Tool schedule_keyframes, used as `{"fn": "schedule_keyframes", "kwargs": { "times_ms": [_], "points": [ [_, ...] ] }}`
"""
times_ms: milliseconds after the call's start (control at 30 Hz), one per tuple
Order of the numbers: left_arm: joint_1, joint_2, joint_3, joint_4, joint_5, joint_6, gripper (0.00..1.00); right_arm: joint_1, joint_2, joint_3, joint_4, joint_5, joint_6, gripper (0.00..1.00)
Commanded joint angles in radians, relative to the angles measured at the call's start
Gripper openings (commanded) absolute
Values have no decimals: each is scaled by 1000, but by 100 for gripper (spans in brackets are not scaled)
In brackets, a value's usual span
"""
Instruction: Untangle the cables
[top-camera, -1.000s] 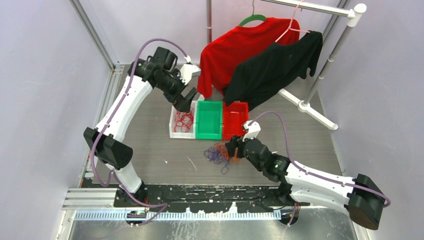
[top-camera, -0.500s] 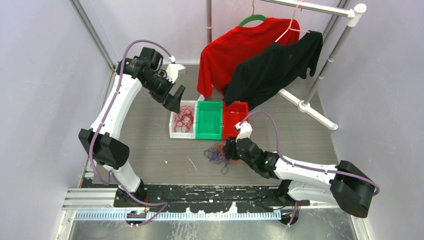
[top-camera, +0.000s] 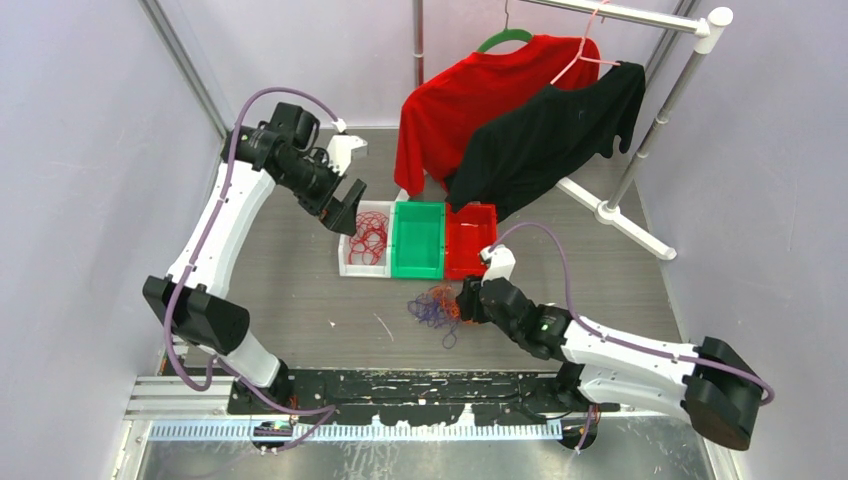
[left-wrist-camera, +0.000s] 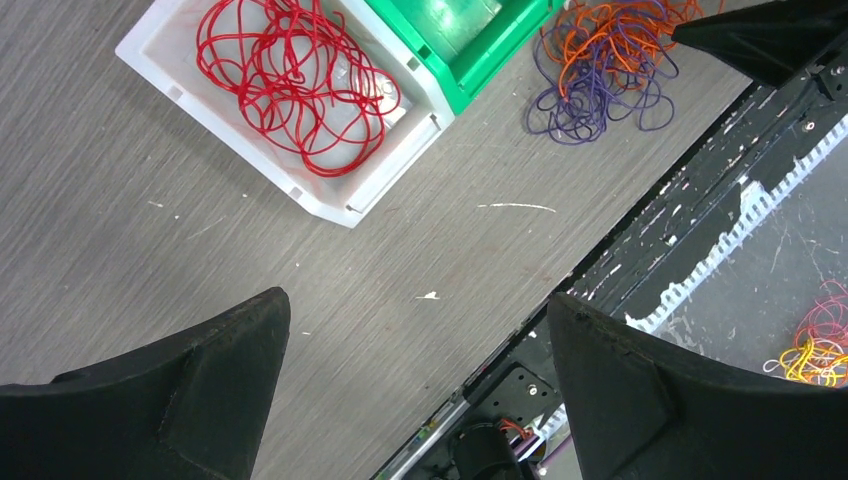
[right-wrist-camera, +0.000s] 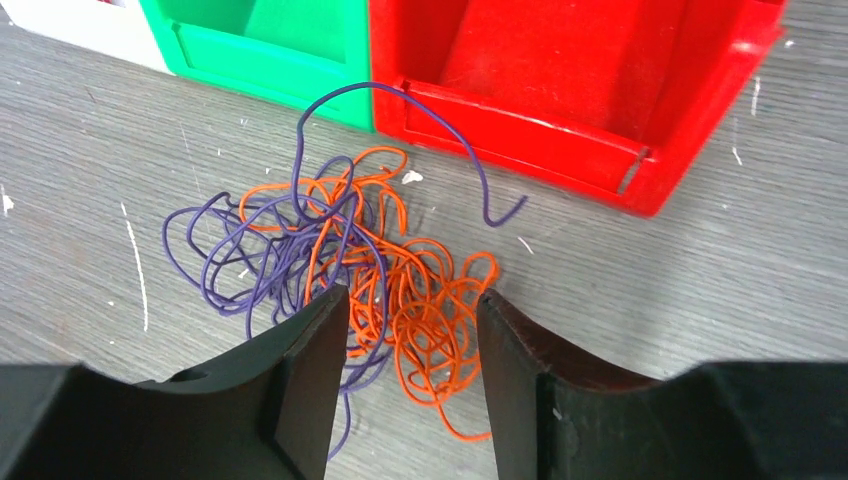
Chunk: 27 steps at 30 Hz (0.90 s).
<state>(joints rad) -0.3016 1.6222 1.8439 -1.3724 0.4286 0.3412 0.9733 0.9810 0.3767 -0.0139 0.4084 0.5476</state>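
A tangle of orange cables (right-wrist-camera: 420, 300) and purple cables (right-wrist-camera: 262, 250) lies on the table in front of the bins, seen from above as one small heap (top-camera: 436, 304). One purple strand arches up over the bin fronts. Red cables (left-wrist-camera: 290, 85) lie loose in the white bin (top-camera: 350, 264). My right gripper (right-wrist-camera: 412, 295) is low over the heap, open, its fingers either side of orange loops, with purple strands beside the left finger. My left gripper (left-wrist-camera: 417, 298) hangs wide open and empty, high above the table left of the white bin (left-wrist-camera: 335, 195).
A green bin (top-camera: 418, 240) and a red bin (top-camera: 470, 240) stand in a row right of the white one. Behind them a rack (top-camera: 640, 140) carries a red shirt (top-camera: 470, 90) and a black shirt (top-camera: 550, 140). A black rail (top-camera: 400, 390) runs along the near edge.
The left arm has drawn slightly back and to the left. The right gripper's jaws have narrowed over the orange and purple heap.
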Motion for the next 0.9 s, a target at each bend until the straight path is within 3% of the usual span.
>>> {"fn": "schedule_keyframes", "kwargs": {
  "times_ms": [0,167,333,633,867],
  "points": [
    [-2,-71,-22,5,30,11,100,3,-90,44,-180,34,125,56],
    [-1,-72,-16,3,29,15,100,3,-118,1,-238,-3,221,56],
    [-2,-73,-18,1,28,16,100,3,-111,-34,-211,-9,252,48],
    [-1,-84,-53,26,33,10,100,2,-127,30,-184,17,151,2],
    [-1,-80,-60,38,57,-1,100,4,-262,97,-278,18,96,1]
  ]
}}
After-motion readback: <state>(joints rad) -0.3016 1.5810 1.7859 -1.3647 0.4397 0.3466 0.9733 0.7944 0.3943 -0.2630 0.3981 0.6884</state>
